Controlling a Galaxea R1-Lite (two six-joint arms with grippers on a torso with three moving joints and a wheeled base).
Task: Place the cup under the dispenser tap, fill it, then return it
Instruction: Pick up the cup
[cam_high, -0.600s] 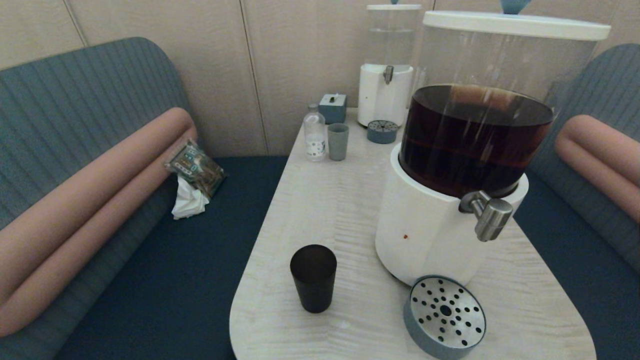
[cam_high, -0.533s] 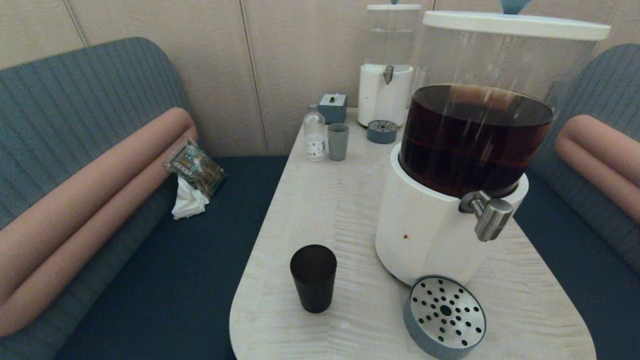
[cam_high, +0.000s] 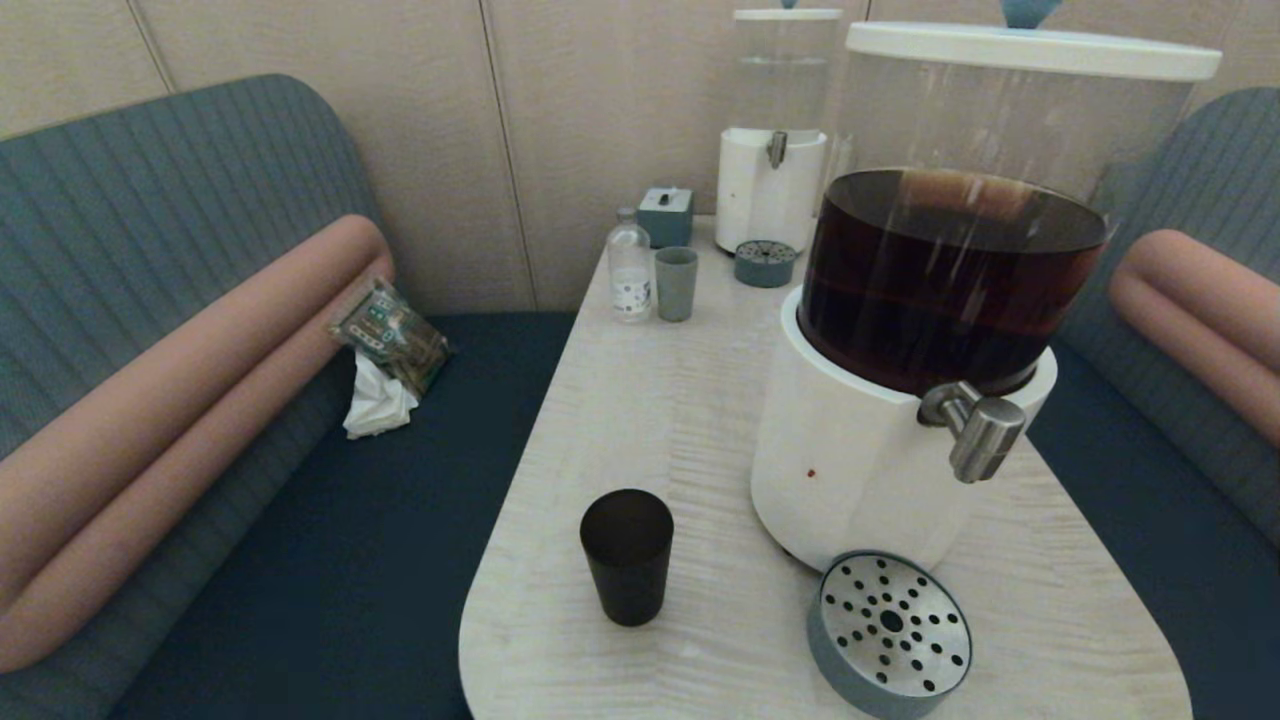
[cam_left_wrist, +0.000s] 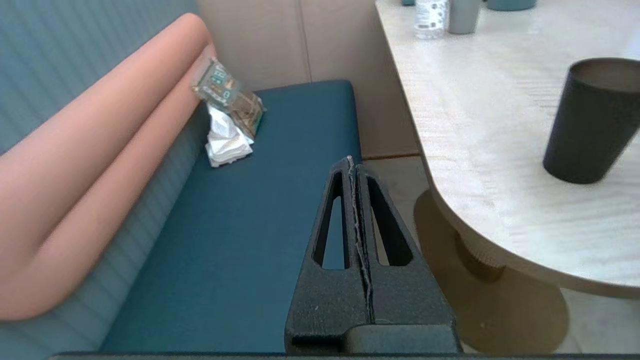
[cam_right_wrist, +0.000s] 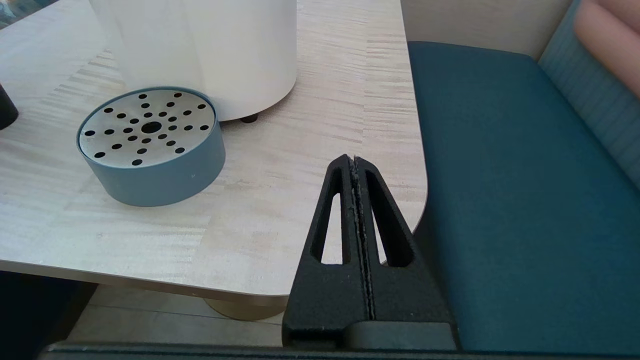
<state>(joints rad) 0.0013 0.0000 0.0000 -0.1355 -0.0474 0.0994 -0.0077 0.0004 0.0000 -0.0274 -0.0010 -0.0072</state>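
On inspection I counted two dispensers, two drip trays, two cups, one bottle and one small box on the one table (cam_high: 680, 400). The cup (cam_high: 627, 556), dark and tapered, stood upright near the table's front edge, on the robot's left of the large dispenser (cam_high: 900, 400) and well apart from the dispenser tap (cam_high: 975, 430). That tap projected from the white base, with dark liquid filling the lower part of the clear tank above it. One perforated drip tray (cam_high: 889, 633) sat just beside the base, in front of it; nothing stood on it. The second dispenser (cam_high: 772, 140), with clear liquid, stood at the far end with its own small tray (cam_high: 765, 263) before it. Nearby I noted the grey-green cup (cam_high: 676, 283), the bottle (cam_high: 629, 267) touching or just beside it, and the box (cam_high: 666, 215). My left gripper (cam_left_wrist: 353, 167) hung off the table's left side above the bench seat, fingers pressed together on nothing. My right gripper (cam_right_wrist: 352, 165) sat off the table's front right corner, likewise closed and empty. One wrapped packet (cam_high: 390, 335) and one crumpled tissue (cam_high: 378, 405) lay on the left bench.
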